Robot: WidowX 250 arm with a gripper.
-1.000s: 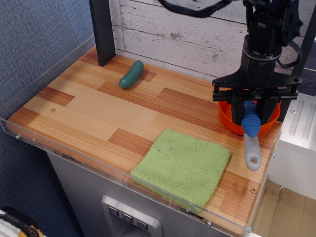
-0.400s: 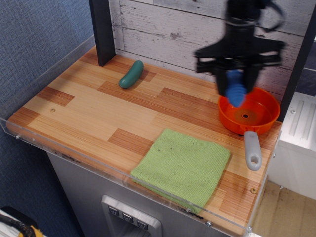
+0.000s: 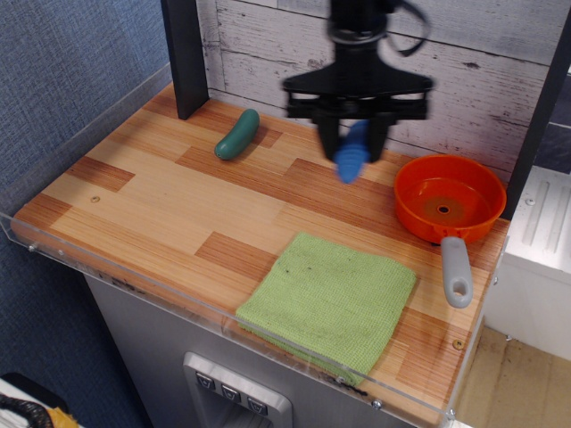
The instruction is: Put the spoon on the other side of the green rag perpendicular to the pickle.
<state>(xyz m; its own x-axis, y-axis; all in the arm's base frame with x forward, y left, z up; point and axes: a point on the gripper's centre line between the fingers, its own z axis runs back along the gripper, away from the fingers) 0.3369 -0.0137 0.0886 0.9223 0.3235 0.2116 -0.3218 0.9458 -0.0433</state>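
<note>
A: Where is the spoon (image 3: 351,153)?

B: Clamped by its ribbed blue handle in the pincer (image 3: 354,143), above the tabletop (image 3: 161,201), between pickle (image 3: 236,134) and orange pan (image 3: 451,200).

A: Handling?

B: Probably light and rigid; the ribs should resist slipping. The green rag (image 3: 330,299) lies nearer the front edge.

Hidden and blurred bits
Spoon (image 3: 351,154) head hidden inside blurred gripper (image 3: 354,143); arm cut by top edge, near desk's back edge.
</note>
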